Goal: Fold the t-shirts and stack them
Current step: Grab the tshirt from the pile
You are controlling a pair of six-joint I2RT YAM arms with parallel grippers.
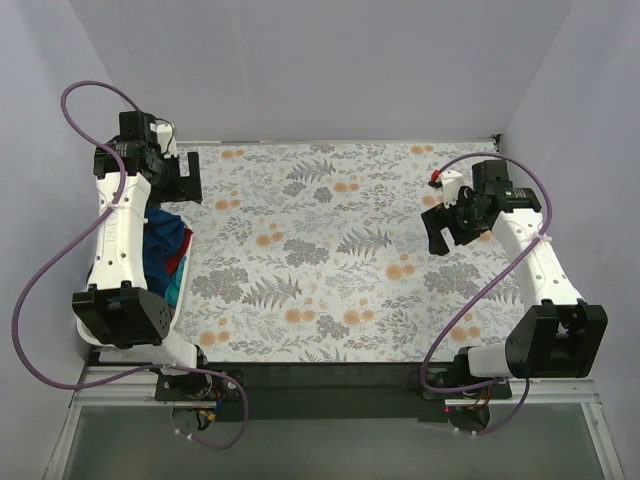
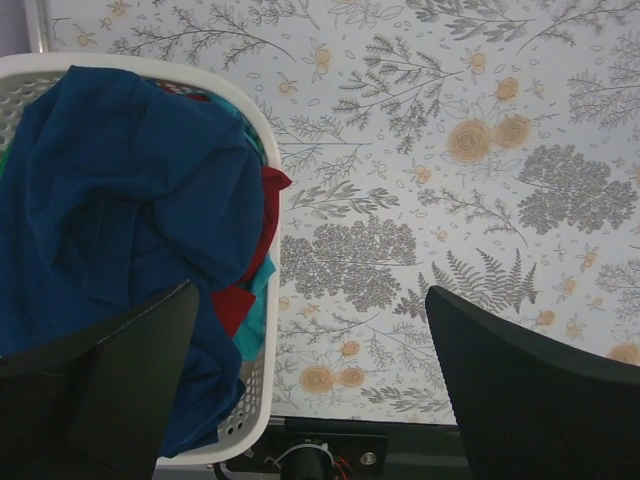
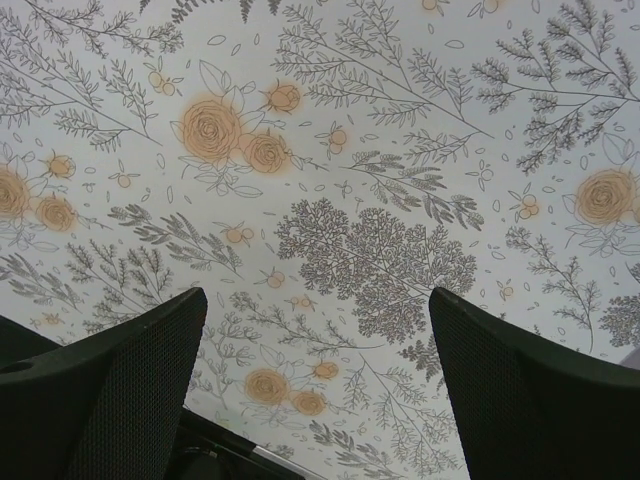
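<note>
Looks like step one: t-shirts (image 2: 120, 200) bunched in the basket (image 2: 272, 330), below-left of the left tool (image 2: 310, 292), fingers apart, empty. Right tool (image 3: 315, 295) gapes too, over the bench (image 3: 380, 150). Next, left probably drops and grabs the top one.

White arms (image 1: 122, 235), black joints (image 1: 125, 315), looping purple cables (image 1: 92, 83).

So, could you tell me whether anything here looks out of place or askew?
Nothing looks damaged or spilled. The navy t-shirt lies crumpled on top in the basket, and the red t-shirt pokes over its rim.
</note>
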